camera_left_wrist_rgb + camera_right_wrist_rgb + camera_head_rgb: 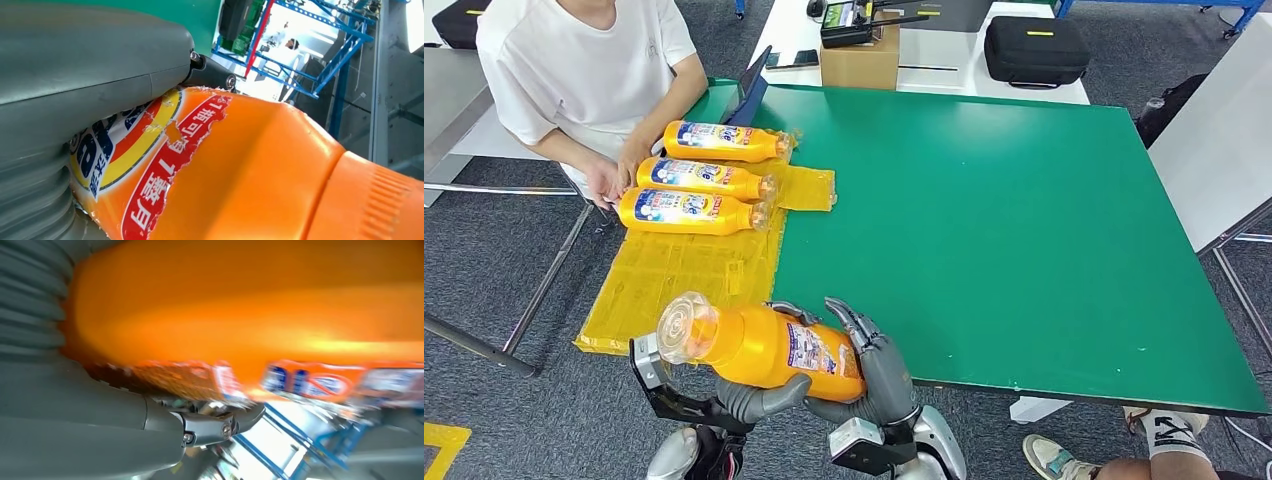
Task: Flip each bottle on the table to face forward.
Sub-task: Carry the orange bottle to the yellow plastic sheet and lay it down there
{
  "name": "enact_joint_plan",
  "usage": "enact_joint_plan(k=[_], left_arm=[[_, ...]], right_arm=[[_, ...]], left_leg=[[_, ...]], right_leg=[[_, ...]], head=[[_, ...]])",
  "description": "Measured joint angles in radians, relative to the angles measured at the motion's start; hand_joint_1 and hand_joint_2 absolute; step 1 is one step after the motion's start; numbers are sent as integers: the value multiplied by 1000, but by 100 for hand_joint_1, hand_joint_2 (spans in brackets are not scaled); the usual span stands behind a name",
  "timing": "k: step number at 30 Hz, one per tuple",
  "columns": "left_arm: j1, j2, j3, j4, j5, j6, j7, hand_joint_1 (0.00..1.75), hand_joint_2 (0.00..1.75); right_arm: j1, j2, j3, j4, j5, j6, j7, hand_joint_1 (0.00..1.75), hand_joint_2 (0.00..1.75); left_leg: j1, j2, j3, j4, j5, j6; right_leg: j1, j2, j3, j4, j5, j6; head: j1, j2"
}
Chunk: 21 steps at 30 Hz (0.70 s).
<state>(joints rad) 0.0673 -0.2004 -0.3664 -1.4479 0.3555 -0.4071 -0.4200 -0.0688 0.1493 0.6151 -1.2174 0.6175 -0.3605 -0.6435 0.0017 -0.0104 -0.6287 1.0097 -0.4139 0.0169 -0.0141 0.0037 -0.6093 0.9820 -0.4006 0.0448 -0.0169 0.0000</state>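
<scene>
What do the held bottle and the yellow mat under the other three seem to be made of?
Held bottle: likely glossy orange plastic, with a sheen along its side and a printed paper-like label torn at the edge, clear in the left wrist view. Yellow mat: seemingly thin translucent plastic or rubbery sheet, grid-textured, with ragged edges.

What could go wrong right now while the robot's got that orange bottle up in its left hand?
The held orange bottle hangs off the near edge of the green table, gripped by the left robot hand; a slip would probably drop it to the floor. The person's hand rests beside the three lying bottles, so setting this one down there could bump it.
</scene>
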Motion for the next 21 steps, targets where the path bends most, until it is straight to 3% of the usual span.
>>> enact_joint_plan(k=[21], left_arm=[[-7, -1, 9, 0, -21, 30, -4, 175, 175]], right_arm=[[11, -9, -19, -116, -57, -50, -49, 0, 0]], left_leg=[[0, 0, 0, 0, 0, 0]], right_leg=[[0, 0, 0, 0, 0, 0]], head=[[0, 0]])
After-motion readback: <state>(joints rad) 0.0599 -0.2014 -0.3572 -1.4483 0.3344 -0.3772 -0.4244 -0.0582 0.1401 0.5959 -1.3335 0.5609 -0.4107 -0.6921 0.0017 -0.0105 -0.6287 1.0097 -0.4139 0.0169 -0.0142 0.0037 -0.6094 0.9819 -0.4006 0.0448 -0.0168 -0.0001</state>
